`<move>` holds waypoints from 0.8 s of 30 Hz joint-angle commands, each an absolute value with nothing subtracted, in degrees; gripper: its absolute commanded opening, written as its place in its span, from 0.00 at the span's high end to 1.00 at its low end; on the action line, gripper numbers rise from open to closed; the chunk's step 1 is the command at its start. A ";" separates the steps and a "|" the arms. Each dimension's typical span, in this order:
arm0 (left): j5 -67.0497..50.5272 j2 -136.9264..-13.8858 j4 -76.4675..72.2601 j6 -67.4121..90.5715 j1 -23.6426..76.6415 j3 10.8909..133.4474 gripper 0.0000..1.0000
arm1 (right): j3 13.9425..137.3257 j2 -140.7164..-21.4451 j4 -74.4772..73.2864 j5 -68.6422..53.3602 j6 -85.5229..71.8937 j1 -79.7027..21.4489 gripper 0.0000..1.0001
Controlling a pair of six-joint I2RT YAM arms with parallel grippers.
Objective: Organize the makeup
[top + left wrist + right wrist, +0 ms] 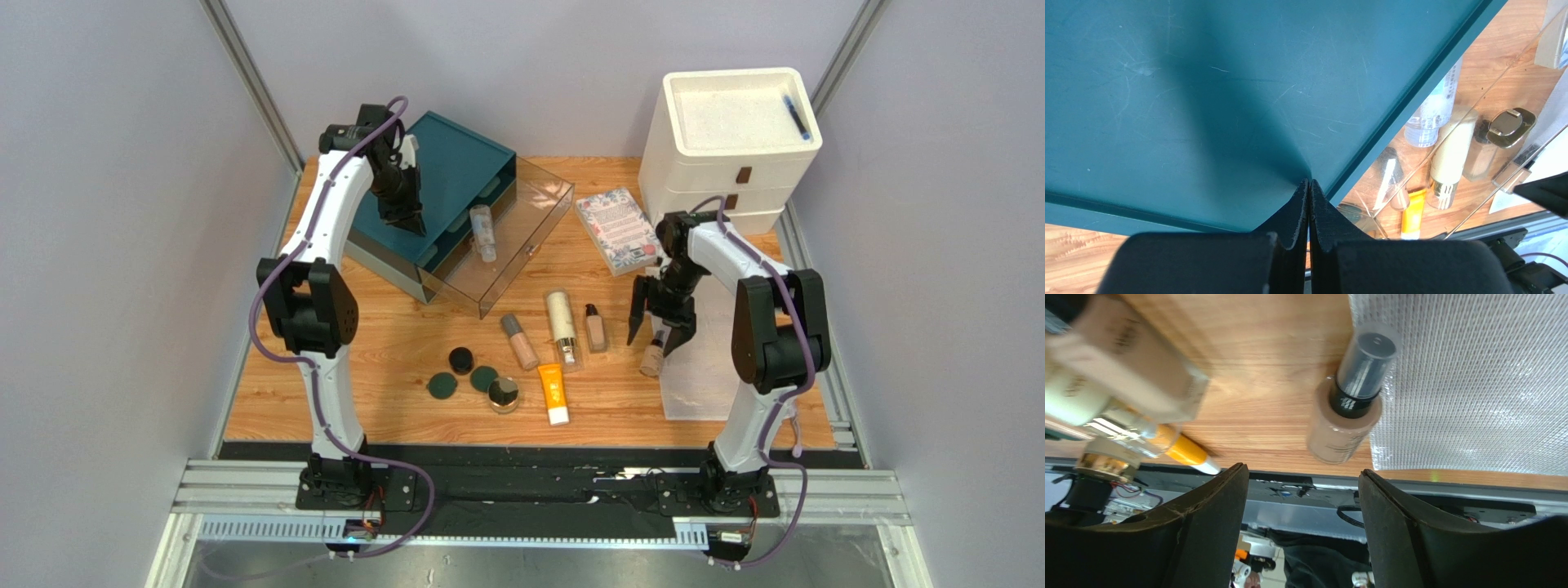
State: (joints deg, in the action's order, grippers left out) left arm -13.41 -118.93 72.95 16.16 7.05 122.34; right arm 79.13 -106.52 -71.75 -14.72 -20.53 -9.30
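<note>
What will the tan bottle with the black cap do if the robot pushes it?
The bottle looks round and lies on its side, so it would probably roll. Its cap lies over the edge of the pouch, which might slow it. It looks hard and smooth, so the open right pincer could slip on it.

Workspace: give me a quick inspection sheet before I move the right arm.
Surface: wooden table, no spills seen.
Job's things: clear tube in the clear drawer; three bottles, orange tube and four round compacts loose mid-table; tan dark-capped bottle lying with its cap on the mesh pouch.
Clutter: patterned booklet; dark pen-like item on the white drawer unit.
Claws: left claw shut, over the teal organiser; right claw open, empty, near that bottle.
Cables: purple cables run along both arms, none seen snagged.
Surroundings: grey walls, metal frame rails; dark clothing and equipment beyond the table's front edge.
</note>
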 commanded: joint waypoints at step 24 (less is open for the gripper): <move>-12.30 -118.39 72.86 15.56 8.09 113.47 1.00 | 78.38 -107.77 -65.91 -8.35 -18.72 -8.35 1.00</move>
